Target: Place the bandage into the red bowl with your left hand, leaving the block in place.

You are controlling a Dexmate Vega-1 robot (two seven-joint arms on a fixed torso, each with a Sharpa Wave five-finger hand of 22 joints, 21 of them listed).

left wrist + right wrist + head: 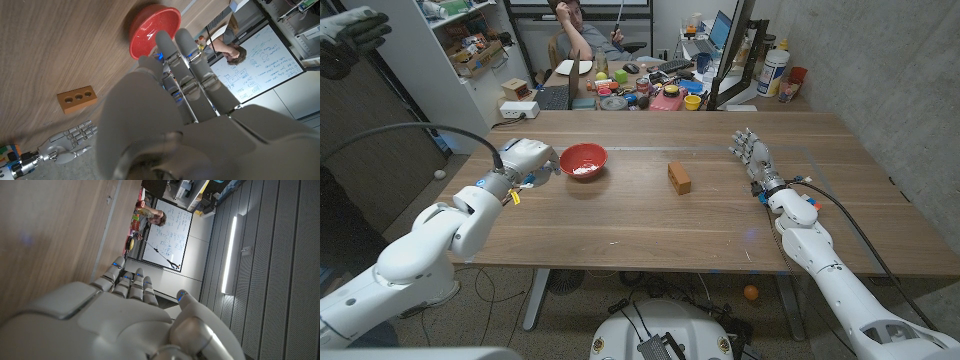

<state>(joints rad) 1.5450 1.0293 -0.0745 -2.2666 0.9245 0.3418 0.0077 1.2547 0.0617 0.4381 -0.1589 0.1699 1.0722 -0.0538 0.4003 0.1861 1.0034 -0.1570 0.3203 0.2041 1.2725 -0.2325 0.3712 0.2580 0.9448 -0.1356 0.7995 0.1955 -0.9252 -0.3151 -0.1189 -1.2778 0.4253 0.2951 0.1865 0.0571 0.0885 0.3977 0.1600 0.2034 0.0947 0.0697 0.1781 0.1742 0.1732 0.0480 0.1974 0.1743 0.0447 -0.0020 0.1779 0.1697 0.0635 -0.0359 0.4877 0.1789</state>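
Observation:
The red bowl (583, 160) stands on the table left of centre, with nothing lying inside it. My left hand (529, 160) hovers just left of the bowl. In the left wrist view its fingers (186, 55) stretch straight out toward the red bowl (155, 27) and hold nothing that I can see. The brown block (680, 178) with holes lies mid-table, apart from both hands, and appears as the block (76, 98) beside my right hand (70, 142). My right hand (752, 155) stands over the table's right side with fingers spread, empty.
The wooden table (650, 225) runs wide in front of the bowl and block. Behind its far edge are a cluttered desk (640, 90), a seated person (575, 25) and a shelf (470, 50). A whiteboard (167, 235) shows in the right wrist view.

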